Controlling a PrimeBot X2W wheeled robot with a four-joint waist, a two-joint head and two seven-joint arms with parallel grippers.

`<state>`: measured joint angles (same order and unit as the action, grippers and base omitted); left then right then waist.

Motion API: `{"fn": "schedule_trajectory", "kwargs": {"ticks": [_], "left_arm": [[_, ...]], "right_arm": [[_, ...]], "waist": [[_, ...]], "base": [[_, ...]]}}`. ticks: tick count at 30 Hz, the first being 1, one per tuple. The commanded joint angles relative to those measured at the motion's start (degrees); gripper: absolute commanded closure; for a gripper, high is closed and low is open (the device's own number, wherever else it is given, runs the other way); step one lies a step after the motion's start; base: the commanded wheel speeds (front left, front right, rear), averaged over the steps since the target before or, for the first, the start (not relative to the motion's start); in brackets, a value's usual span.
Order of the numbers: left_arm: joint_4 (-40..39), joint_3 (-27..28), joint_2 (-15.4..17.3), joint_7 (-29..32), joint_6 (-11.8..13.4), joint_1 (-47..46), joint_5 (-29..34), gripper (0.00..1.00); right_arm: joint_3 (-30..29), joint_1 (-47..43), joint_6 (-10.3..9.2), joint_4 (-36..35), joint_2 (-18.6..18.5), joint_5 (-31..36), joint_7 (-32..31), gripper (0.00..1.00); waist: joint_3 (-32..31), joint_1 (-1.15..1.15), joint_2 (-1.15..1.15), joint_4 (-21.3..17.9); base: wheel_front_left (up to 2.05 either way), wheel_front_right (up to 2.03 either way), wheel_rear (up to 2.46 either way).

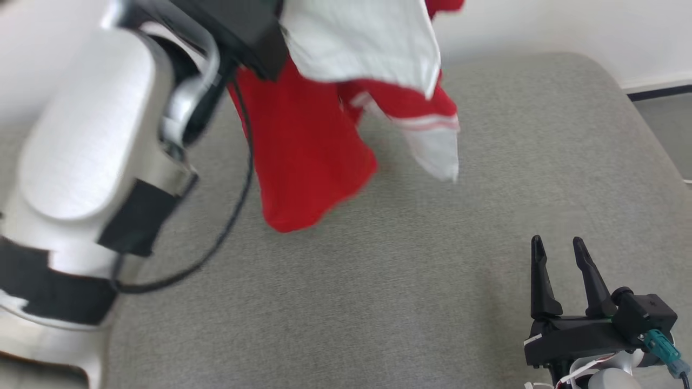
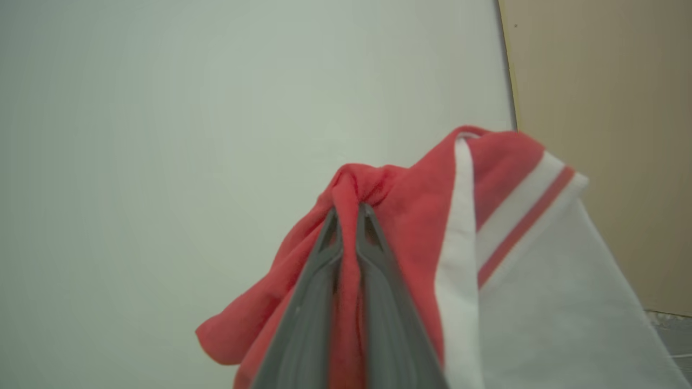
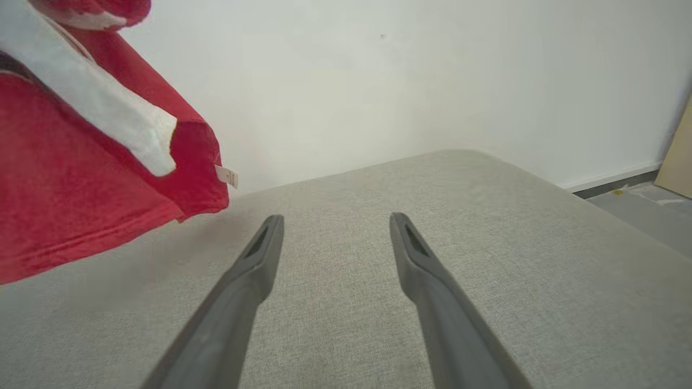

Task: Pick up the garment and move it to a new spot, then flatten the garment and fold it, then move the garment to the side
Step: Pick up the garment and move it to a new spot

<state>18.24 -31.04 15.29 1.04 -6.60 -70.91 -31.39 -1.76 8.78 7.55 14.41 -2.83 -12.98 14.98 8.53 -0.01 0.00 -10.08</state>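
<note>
The garment [image 1: 308,146] is red with white panels and striped trim. It hangs in the air above the grey cushioned surface [image 1: 411,302], near the top centre of the head view. My left gripper [image 2: 348,213] is shut on a bunched red fold of the garment [image 2: 411,216], its fingers pinching the cloth. In the head view my pale left forearm [image 1: 92,146] reaches up to the cloth from the left. My right gripper [image 1: 557,246] rests low at the lower right, open and empty. In the right wrist view the garment [image 3: 70,178] hangs to the upper left of my right gripper [image 3: 335,224].
The grey surface has a rounded far right corner [image 1: 584,70] with a white wall behind it. A strip of floor [image 1: 665,119] lies to the right. A black cable [image 1: 232,210] loops down from my left arm. A tan panel [image 2: 605,135] stands by the wall.
</note>
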Motion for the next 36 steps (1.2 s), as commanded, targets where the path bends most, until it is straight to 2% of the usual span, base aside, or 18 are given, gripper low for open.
{"fn": "schedule_trajectory", "kwargs": {"ticks": [1, 8, 14, 20, 21, 22, 27, 36], "left_arm": [[0.17, -0.43, -0.63, -0.41, 0.04, 2.07, -0.41, 1.0], [2.2, -5.36, -3.05, -3.28, 0.8, 16.01, -1.29, 1.0], [6.92, -7.61, -3.24, -8.14, 2.28, 28.64, -1.9, 1.0], [11.95, -8.69, -3.26, -12.59, 2.87, 35.97, -2.02, 1.0], [12.12, -8.51, -3.42, -13.5, 2.89, 36.28, -1.87, 0.54], [11.95, -8.2, -3.6, -14.35, 2.9, 36.36, -1.5, 0.0], [8.25, -4.38, -3.22, -16.21, 3.71, 36.15, 0.28, 0.0], [-5.04, 9.08, 0.28, -16.26, 6.7, 44.97, 6.55, 0.0]], "right_arm": [[-0.24, 0.18, -0.12, -0.19, -0.09, 0.55, 0.25, 0.0], [-0.91, -0.81, -0.12, -1.16, -0.08, 1.07, 0.27, 0.0], [-0.37, -0.05, -0.12, -1.49, -0.09, 1.41, 0.28, 0.0], [1.48, 0.86, -0.12, -0.96, -0.08, 1.0, 0.2, 0.0], [1.73, 0.98, -0.12, -0.83, -0.08, 0.89, 0.21, 0.0], [1.85, 1.05, -0.12, -0.66, -0.08, 0.92, 0.2, 0.0], [2.23, 0.12, -0.12, -0.58, -0.1, 0.86, 0.19, 0.0], [1.55, -1.97, -0.12, -1.3, -0.09, 2.02, 0.19, 0.0]], "waist": [[-0.01, 0.01, 0.0, -1.45], [0.35, 0.01, 0.0, -0.91], [1.36, 0.01, 0.0, -0.38], [1.92, 0.01, 0.0, 0.17], [1.87, 0.01, 0.0, 0.46], [1.64, 0.01, 0.0, 0.89], [-0.68, 0.01, 0.0, 3.16], [-3.83, 0.01, 0.0, 7.3]], "base": [[0.0, 0.0, 0.0], [0.0, 0.0, 0.0], [0.0, 0.0, 0.0], [0.0, 0.0, 0.0], [0.0, 0.0, 0.0], [0.0, 0.0, 0.0], [0.0, 0.0, 0.0], [0.0, 0.0, 0.0]]}}
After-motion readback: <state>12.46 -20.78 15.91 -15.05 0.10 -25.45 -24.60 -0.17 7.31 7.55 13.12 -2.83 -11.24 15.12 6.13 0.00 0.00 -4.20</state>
